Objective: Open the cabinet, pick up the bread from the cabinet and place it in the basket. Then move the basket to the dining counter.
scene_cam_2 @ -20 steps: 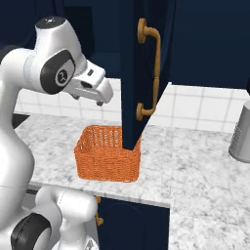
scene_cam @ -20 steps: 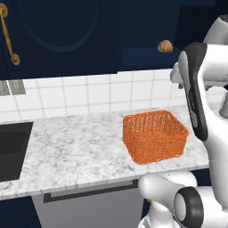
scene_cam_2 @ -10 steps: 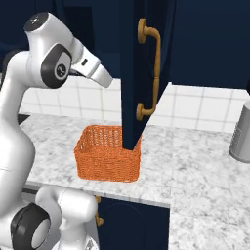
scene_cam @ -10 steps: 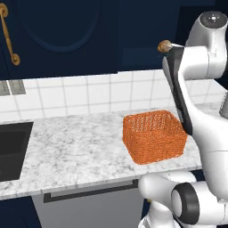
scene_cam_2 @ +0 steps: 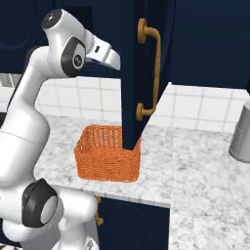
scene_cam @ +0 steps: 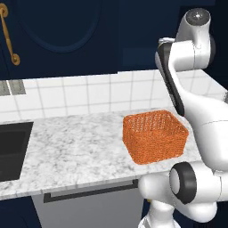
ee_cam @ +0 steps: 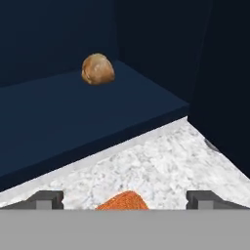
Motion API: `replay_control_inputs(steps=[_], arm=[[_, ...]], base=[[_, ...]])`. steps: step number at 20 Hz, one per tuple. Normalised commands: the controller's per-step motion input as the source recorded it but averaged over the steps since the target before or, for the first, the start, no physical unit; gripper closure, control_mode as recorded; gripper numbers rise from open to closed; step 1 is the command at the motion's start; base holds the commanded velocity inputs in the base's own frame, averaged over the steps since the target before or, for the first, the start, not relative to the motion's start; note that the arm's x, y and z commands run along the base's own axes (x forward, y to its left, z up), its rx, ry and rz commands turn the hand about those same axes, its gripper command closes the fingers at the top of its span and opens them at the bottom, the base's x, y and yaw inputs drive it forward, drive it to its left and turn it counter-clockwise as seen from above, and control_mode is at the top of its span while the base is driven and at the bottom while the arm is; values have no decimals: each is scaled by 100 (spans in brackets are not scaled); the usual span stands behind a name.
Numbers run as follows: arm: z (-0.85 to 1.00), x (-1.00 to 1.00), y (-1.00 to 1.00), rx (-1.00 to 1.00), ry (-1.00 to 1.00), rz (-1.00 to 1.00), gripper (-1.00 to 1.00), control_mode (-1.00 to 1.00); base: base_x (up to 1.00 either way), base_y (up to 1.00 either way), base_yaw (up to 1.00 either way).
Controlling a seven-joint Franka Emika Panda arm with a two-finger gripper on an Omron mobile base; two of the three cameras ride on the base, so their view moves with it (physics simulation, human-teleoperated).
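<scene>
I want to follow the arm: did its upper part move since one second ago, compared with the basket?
Yes. In the left base view the arm has risen and swung left, now above the basket, which kept its place on the counter.

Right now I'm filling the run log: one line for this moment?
cabinet door open | bread on shelf, ungrasped | gripper open, facing bread | basket on worktop
</scene>
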Motion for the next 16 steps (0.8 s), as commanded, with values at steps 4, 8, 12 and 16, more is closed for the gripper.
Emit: replay_control_inputs(steps=[4,8,12,16], arm=[[12,48,-23,-14,-9,29,-100,-100],[0,64,-35,-27,0,14,-100,-100],[2,73,-13,-17,8,-2,-100,-100],[0,62,-6,14,3,-12,-100,-100]], base=[[0,0,0],[0,0,0],[0,0,0],[0,0,0]])
